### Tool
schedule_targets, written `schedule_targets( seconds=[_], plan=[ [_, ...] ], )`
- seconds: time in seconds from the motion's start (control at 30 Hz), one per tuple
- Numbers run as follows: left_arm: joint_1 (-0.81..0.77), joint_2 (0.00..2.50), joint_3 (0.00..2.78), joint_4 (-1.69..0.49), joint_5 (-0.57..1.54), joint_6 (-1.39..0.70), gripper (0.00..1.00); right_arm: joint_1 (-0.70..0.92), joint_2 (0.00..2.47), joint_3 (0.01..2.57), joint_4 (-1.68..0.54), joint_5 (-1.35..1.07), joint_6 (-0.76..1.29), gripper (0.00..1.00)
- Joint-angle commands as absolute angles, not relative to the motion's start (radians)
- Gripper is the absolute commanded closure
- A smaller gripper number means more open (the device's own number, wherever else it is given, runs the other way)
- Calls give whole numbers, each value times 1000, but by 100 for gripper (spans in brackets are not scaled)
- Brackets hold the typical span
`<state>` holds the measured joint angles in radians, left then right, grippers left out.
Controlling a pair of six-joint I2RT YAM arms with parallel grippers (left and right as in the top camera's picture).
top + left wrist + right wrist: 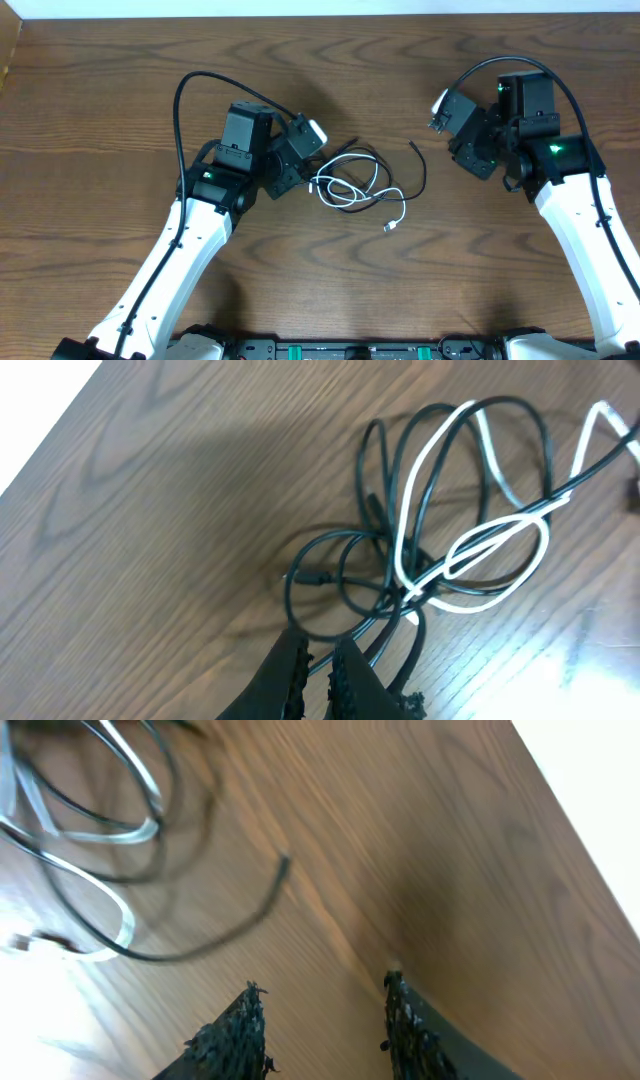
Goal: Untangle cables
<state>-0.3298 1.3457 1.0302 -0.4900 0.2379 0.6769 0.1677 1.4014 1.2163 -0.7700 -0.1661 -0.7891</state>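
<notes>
Item: cable bundle, hanging from the left gripper over the brown wood-grain table [120, 60], at the centre of the overhead frame between the two arms. Contents: thin black cords [288, 588], round in section and glossy, coiled in several overlapping loops; one shorter white cord [402, 540], thin, threaded through the black loops and crossing them at several spots. White plug end [390, 229]: small, at the lower right edge of the bundle. Free black end [283, 867]: small dark tip, trailing out alone to the upper right of the bundle, in the air above the wood and apart from the loops. Condition: black and white strands interlaced, with the tightest crossing near the middle of the left wrist frame. Left gripper [318, 665]: at the left edge of the bundle; fingers [290, 675] all but together, a black strand running in between the tips and apparently pinched there. Right gripper [322, 1015]: to the upper right of the bundle; fingers parted with a plain gap, only bare wood showing between them, nothing held, close to the free black end.
</notes>
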Motion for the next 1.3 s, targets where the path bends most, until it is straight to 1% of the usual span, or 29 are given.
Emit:
schedule_targets(
  seconds=[0.0,0.03,0.07,0.13,0.23,0.3,0.33,0.43,0.5,0.57,0.7,0.73,0.8,0.87,1.0,1.13,1.27],
  plan=[
    [-326,1346,1051,-456,386,668,92,164,1394,1228,-750,-429,-770,67],
    [-326,1345,1051,-422,448,661,92,165,1395,1228,-735,-514,-770,71],
    [-326,1345,1051,-391,482,637,92,165,1397,1228,-727,-551,-759,74],
    [-326,1342,1052,-295,569,565,92,165,1405,1228,-709,-571,-707,78],
    [-326,1335,1052,-145,677,477,92,165,1429,1228,-692,-578,-666,79],
    [-326,1331,1052,-59,704,405,92,165,1448,1228,-690,-607,-667,79],
    [-326,1328,1052,-1,707,349,92,168,1465,1228,-686,-640,-667,73],
    [-326,1325,1052,163,708,195,92,172,1502,1228,-670,-701,-670,67],
    [-326,1324,1052,253,709,107,92,172,1530,1228,-647,-744,-670,59],
    [-326,1324,1052,371,758,31,92,172,1555,1228,-620,-770,-670,57],
    [-326,1324,1052,464,857,-9,92,172,1577,1228,-578,-770,-670,49],
    [-326,1324,1052,484,876,-31,92,172,1581,1228,-567,-770,-670,43],
    [-326,1324,1052,527,914,-67,92,172,1589,1228,-548,-762,-670,36],
    [-326,1322,1052,573,950,-95,92,171,1591,1228,-527,-726,-670,25],
    [-326,1304,1052,638,1026,-125,92,170,1591,1228,-497,-654,-671,17],
    [-326,1272,1052,657,1093,-134,92,171,1591,1228,-496,-651,-715,17],
    [-326,1255,1052,657,1108,-136,92,172,1591,1228,-501,-742,-715,17]
  ],
)
